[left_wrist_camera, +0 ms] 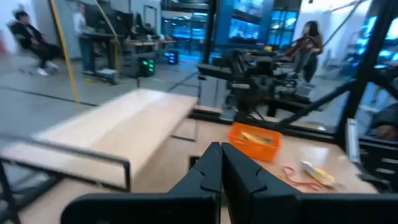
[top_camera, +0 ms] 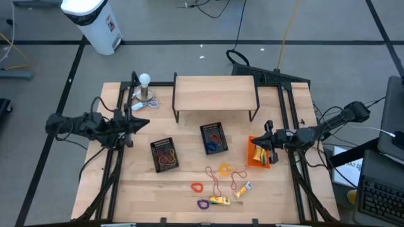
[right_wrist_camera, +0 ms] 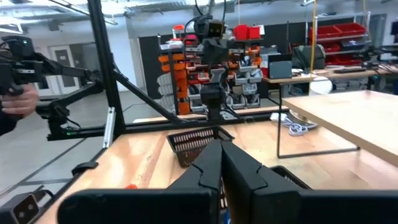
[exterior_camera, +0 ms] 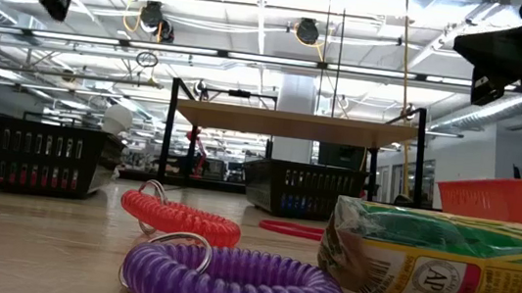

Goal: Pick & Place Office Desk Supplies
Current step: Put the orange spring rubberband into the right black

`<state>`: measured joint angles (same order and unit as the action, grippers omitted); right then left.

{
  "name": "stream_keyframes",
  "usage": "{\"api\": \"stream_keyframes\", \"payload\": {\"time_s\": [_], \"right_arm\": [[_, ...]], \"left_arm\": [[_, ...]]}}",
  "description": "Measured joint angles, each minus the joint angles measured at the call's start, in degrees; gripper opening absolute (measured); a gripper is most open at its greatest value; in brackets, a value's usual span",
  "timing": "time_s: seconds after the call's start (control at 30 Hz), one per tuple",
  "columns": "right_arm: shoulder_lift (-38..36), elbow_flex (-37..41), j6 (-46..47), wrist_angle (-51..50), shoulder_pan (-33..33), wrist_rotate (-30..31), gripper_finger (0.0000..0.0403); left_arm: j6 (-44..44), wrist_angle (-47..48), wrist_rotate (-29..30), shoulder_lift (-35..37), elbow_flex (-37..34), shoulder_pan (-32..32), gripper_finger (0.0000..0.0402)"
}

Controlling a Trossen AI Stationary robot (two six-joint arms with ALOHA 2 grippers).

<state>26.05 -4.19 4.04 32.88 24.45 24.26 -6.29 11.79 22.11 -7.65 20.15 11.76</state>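
Robotics lab, parts bins [right_wrist_camera: 348, 30], workbenches [right_wrist_camera: 292, 78]

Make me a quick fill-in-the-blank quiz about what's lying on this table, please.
1. The tray beside the right gripper is coloured ____.
2. The number of black baskets on the table is ____.
3. In the low view, the coil nearest the camera is coloured ____.
4. The left gripper has its fingers ____.

Missing words: orange; two; purple; shut

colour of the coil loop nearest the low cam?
Purple. The coil loop shows best in the low view, lying just in front of a red one.
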Motion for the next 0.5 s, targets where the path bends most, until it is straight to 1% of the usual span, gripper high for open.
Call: {"api": "stream_keyframes", "payload": {"time_s": [0.07,0.17,0.3,0.5], "right_arm": [[0.9,0.0,0.6,0.0,0.0,0.1,0.0000],[2.3,0.0,1.2,0.0,0.0,0.0,0.0000],[4.1,0.0,0.8,1.7,0.0,0.0,0.0000],[6.2,0.0,4.4,3.9,0.0,0.0,0.0000]], "left_arm": [[-0.5,-0.9,-0.1,3.2,-1.8,-0.2,0.0003],[-0.5,-2.4,-0.9,5.8,-4.1,-0.2,0.0002],[-0.5,-2.4,-1.0,6.3,-7.5,-0.2,0.0001],[-1.4,-2.5,-1.1,6.3,-11.9,-0.2,0.0002]]}}
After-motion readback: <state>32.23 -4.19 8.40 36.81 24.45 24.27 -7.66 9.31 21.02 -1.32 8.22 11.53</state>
